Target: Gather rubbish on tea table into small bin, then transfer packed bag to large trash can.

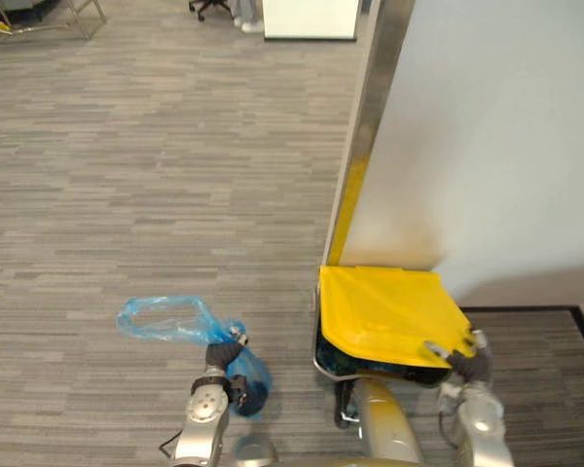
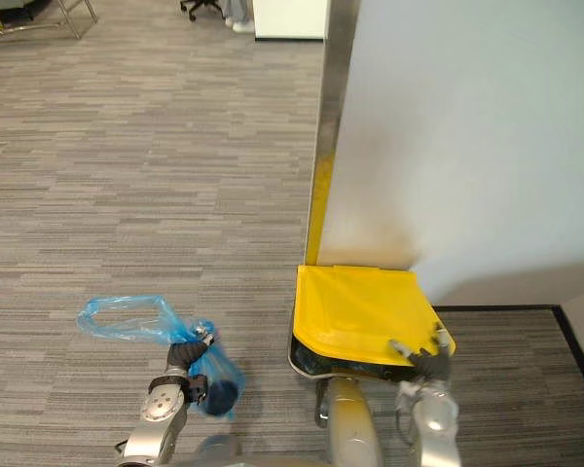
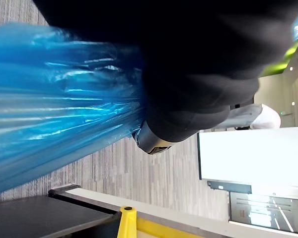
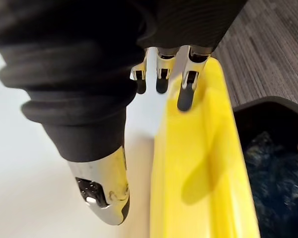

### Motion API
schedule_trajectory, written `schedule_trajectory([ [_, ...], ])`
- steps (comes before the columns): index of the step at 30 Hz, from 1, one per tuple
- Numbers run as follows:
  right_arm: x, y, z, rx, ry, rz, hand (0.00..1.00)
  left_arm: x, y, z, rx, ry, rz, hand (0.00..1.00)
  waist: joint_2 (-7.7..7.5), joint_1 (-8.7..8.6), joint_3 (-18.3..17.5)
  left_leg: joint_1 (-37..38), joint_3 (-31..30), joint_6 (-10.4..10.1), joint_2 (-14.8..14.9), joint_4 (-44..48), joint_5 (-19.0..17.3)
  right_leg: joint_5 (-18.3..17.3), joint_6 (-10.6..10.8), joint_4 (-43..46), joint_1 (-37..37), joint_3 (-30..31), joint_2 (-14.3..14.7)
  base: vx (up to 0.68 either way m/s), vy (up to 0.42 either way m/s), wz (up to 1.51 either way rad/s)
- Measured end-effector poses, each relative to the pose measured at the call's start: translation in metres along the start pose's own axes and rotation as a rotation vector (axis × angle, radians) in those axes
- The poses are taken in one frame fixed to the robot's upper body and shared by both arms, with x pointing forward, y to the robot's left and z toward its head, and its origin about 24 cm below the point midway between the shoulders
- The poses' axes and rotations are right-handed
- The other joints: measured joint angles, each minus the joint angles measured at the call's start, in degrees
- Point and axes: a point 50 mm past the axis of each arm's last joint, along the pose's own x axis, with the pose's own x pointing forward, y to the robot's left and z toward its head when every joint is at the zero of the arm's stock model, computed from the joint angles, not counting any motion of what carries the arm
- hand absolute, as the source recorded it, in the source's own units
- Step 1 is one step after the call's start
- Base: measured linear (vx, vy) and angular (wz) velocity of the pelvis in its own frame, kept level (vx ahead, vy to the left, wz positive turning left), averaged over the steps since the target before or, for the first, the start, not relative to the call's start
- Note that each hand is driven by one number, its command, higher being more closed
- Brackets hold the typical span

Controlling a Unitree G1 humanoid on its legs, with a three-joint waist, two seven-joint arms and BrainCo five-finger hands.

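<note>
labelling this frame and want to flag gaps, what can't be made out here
- What fills the blue bag: a dark lump by the left hand, left eye view; the plastic veils it.
- How full the large trash can is: right wrist view; the yellow lid, right hand at its rim, covers most, the edge cuts the rest.
- Chair base at the top edge, left eye view: cut off, small.

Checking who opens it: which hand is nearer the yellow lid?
Right. The right hand is just off the yellow lid's corner; the left hand holds a blue bag apart, to its left.
</note>
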Motion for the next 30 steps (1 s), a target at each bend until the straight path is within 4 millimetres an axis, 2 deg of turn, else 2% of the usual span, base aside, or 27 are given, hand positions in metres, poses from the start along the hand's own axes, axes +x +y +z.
schedule_trajectory([
  [2, 0.002, 0.001, 0.002, 0.018, -0.005, 0.000, 0.00, 0.004, -0.008, 0.007, -0.018, -0.022, -0.014, 1.00, 0.11, -0.10, 0.0, -1.1, -0.3, 1.0, 0.1, 0.3, 2.2, -0.5, -0.8, -0.5, 0.0, -0.6, -0.1, 0.18, -0.186, 0.16],
  [5, 0.002, 0.009, 0.004, 0.049, -0.005, 0.015, 0.00, 0.009, -0.013, 0.016, -0.031, -0.053, -0.014, 1.00, 0.29, -0.94, 0.0, -3.4, -0.8, 0.5, 0.8, -0.9, 4.3, 0.3, -2.2, -3.7, 0.0, -2.6, -0.3, 0.04, -0.119, 0.22],
  [9, 0.004, 0.042, 0.017, 0.044, -0.045, 0.128, 0.00, 0.009, -0.010, 0.016, -0.025, -0.059, -0.007, 1.00, 0.36, -1.47, -0.3, -3.6, -0.9, 0.8, 2.4, -12.3, 5.7, 2.5, -1.4, -8.9, -1.2, -6.3, -0.6, -0.13, -0.099, 0.38],
  [10, 0.005, 0.058, 0.023, 0.041, -0.062, 0.180, 0.00, 0.008, -0.007, 0.015, -0.016, -0.063, -0.003, 1.00, -0.29, -1.37, -0.6, -3.3, -1.2, -0.1, 2.7, -16.8, 5.9, 2.9, -1.1, -9.4, -2.5, -5.9, -0.1, -0.18, -0.163, 0.15],
  [11, 0.006, 0.067, 0.024, 0.033, -0.061, 0.210, 0.00, 0.006, -0.005, 0.013, -0.010, -0.055, 0.000, 1.00, -0.21, -0.99, -0.6, -3.3, -1.5, -0.4, 2.8, -18.5, 6.0, 3.0, -1.5, -8.8, -3.5, -4.9, 0.3, -0.12, -0.227, 0.25],
  [12, 0.006, 0.088, 0.027, 0.006, -0.060, 0.285, 0.00, 0.004, 0.001, 0.007, -0.002, -0.037, 0.015, 1.00, -1.71, -0.57, -1.3, -2.6, -2.9, -1.2, 2.7, -20.9, 6.5, 2.1, -3.8, -2.8, -4.6, 2.1, 1.8, -0.02, -0.261, 0.40],
  [13, 0.008, 0.109, 0.042, -0.006, -0.104, 0.350, 0.00, 0.001, 0.002, 0.004, -0.004, -0.027, 0.019, 1.00, -1.14, 0.24, -2.0, -3.3, -5.0, -4.0, 1.7, -18.4, 6.6, 2.1, -3.2, -6.1, -3.6, 1.8, 2.0, 0.01, -0.216, 0.42],
  [14, 0.008, 0.110, 0.045, -0.006, -0.110, 0.352, 0.00, 0.001, 0.001, 0.004, -0.006, -0.028, 0.018, 1.00, -1.00, 0.37, -2.1, -4.0, -5.1, -4.0, 1.4, -17.2, 6.5, 2.1, -3.1, -6.3, -3.7, 1.7, 2.0, -0.01, -0.171, 0.22],
  [15, 0.016, 0.126, 0.071, -0.013, -0.191, 0.387, 0.00, -0.002, -0.001, 0.003, -0.009, -0.029, 0.010, 1.00, -0.62, 0.61, -2.3, -8.5, -5.0, -3.8, -1.4, -7.3, 6.4, 3.7, -2.5, -7.5, -5.0, 1.5, 1.9, -0.08, -0.096, 0.04],
  [16, 0.018, 0.137, 0.090, -0.013, -0.252, 0.413, 0.00, -0.003, -0.006, 0.001, -0.004, -0.023, -0.009, 1.00, -0.27, 0.55, -2.3, -9.8, -4.3, -3.2, -3.2, -4.1, 5.9, 5.6, -3.0, -8.6, -5.2, 0.7, 2.0, -0.10, -0.108, 0.14],
  [17, 0.018, 0.141, 0.099, -0.009, -0.280, 0.419, 0.00, -0.004, -0.007, 0.000, -0.001, -0.020, -0.018, 1.00, -0.24, 0.32, -2.2, -10.4, -3.6, -2.9, -3.4, -3.5, 5.2, 6.1, -3.0, -9.2, -5.2, 0.1, 2.0, -0.11, -0.076, 0.38],
  [18, 0.022, 0.142, 0.115, -0.003, -0.334, 0.413, 0.00, -0.004, -0.011, -0.001, 0.002, -0.015, -0.032, 1.00, -0.27, 0.16, -2.2, -11.3, -3.3, -1.8, -3.8, -3.4, 4.6, 6.4, -2.5, -10.2, -5.3, -1.0, 2.1, -0.09, -0.039, 0.40],
  [20, 0.028, 0.135, 0.131, -0.012, -0.389, 0.367, 0.00, -0.004, -0.012, -0.001, 0.002, -0.015, -0.036, 1.00, -0.27, 0.49, -2.2, -11.9, -3.5, -1.2, -4.5, -3.4, 4.3, 7.2, -2.0, -11.5, -5.5, -1.3, 2.0, -0.11, -0.007, 0.25],
  [22, 0.032, 0.118, 0.151, -0.012, -0.475, 0.294, 0.00, -0.005, -0.008, -0.004, 0.000, -0.010, -0.026, 1.00, 0.31, 0.44, -1.8, -13.5, -3.7, 0.2, -4.4, -5.1, 2.9, 8.9, -1.4, -12.8, -6.4, -1.2, 2.1, -0.19, 0.009, 0.03],
  [24, 0.035, 0.098, 0.160, -0.003, -0.518, 0.190, 0.00, -0.006, -0.003, -0.009, 0.017, 0.011, -0.020, 1.00, 0.15, 0.29, -1.5, -14.3, -3.8, 0.8, -4.5, -5.9, 3.0, 11.1, -1.4, -16.3, -6.0, 0.0, 2.5, -0.17, 0.006, 0.00],
  [25, 0.037, 0.084, 0.165, 0.014, -0.538, 0.122, 0.00, -0.007, 0.002, -0.011, 0.025, 0.016, -0.009, 1.00, 0.14, 0.12, -1.5, -14.3, -4.1, 1.0, -4.6, -6.5, 3.1, 12.3, -1.9, -17.9, -5.8, 0.5, 2.8, -0.08, 0.010, 0.12],
  [26, 0.039, 0.062, 0.170, 0.009, -0.568, 0.018, 0.00, -0.008, 0.008, -0.013, 0.033, 0.022, 0.008, 1.00, 0.17, 0.09, -1.4, -14.5, -5.0, 0.9, -5.0, -7.1, 3.2, 13.7, -3.0, -19.4, -5.5, 0.9, 3.2, -0.05, -0.009, 0.11],
  [27, 0.042, 0.039, 0.172, 0.003, -0.580, -0.076, 0.00, -0.010, 0.013, -0.016, 0.036, 0.032, 0.023, 1.00, 0.25, 0.06, -1.4, -14.4, -5.8, 0.8, -5.1, -8.0, 3.3, 14.0, -3.1, -19.7, -5.4, 0.6, 3.4, -0.02, -0.029, 0.07],
  [28, 0.042, 0.029, 0.171, -0.005, -0.581, -0.118, 0.00, -0.011, 0.014, -0.017, 0.038, 0.036, 0.024, 1.00, 0.30, -0.05, -1.5, -14.1, -6.4, 0.8, -5.1, -8.3, 3.3, 14.0, -3.1, -19.7, -5.3, 0.5, 3.6, 0.02, -0.051, 0.00],
  [30, 0.043, -0.010, 0.159, -0.027, -0.552, -0.284, 0.00, -0.012, 0.017, -0.018, 0.052, 0.039, 0.024, 1.00, 0.30, -0.22, -1.5, -13.1, -7.2, -0.2, -4.3, -9.1, 3.8, 13.9, -3.2, -19.4, -5.1, -0.1, 5.1, 0.06, -0.064, -0.08],
])
